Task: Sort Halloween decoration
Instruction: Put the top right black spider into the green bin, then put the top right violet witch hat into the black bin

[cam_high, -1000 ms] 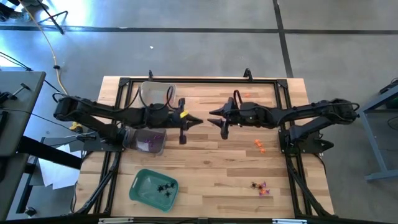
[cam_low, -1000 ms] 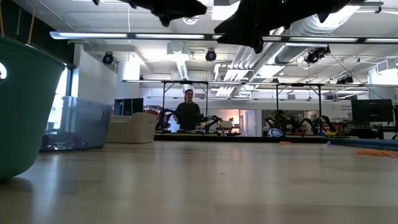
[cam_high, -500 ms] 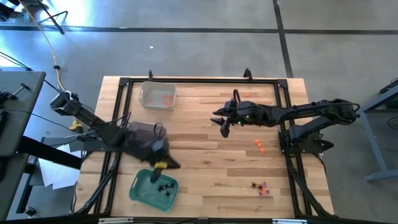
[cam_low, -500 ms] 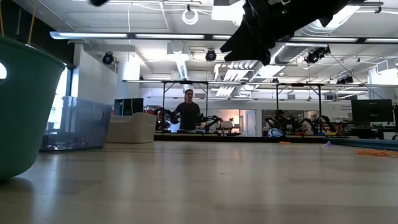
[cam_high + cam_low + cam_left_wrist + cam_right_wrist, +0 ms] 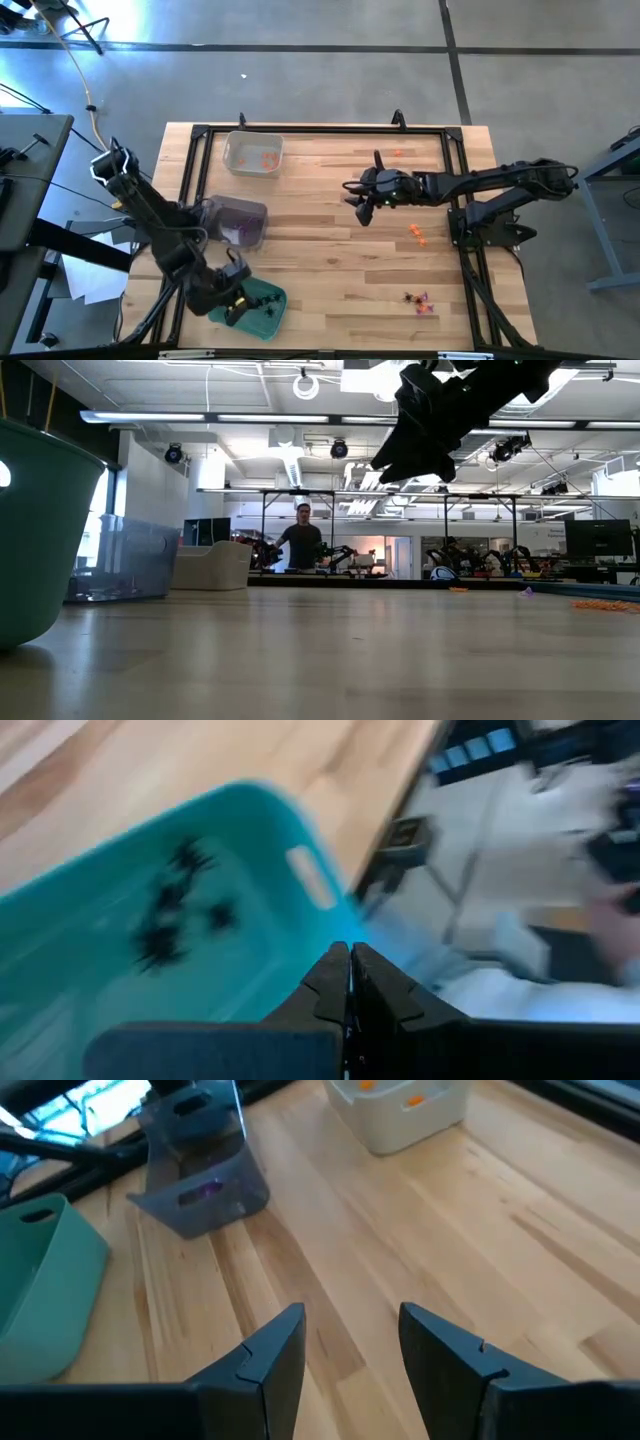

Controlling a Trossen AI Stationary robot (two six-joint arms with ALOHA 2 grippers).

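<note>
My left gripper (image 5: 236, 300) is shut, with nothing visible between its fingers (image 5: 350, 975). It hangs over the left end of the green tray (image 5: 250, 303), which holds several black spider trinkets (image 5: 170, 915). My right gripper (image 5: 361, 208) is open and empty (image 5: 350, 1342), above the middle of the table. Loose orange trinkets (image 5: 417, 234) lie on the table to its right. A mixed orange and purple cluster (image 5: 418, 301) lies near the front right. A few orange ones (image 5: 397, 153) lie at the far edge.
A clear tray with purple trinkets (image 5: 238, 222) stands at the left, and also shows in the right wrist view (image 5: 200, 1190). A whitish tray with orange trinkets (image 5: 254, 155) stands at the far left. A black frame (image 5: 320, 130) rims the table. A person (image 5: 303, 542) stands far behind.
My left gripper has swung from the table's middle toward the near left corner, passing the purple tray, and now hangs over the green tray. My right gripper has drifted slightly toward the table's right edge.
</note>
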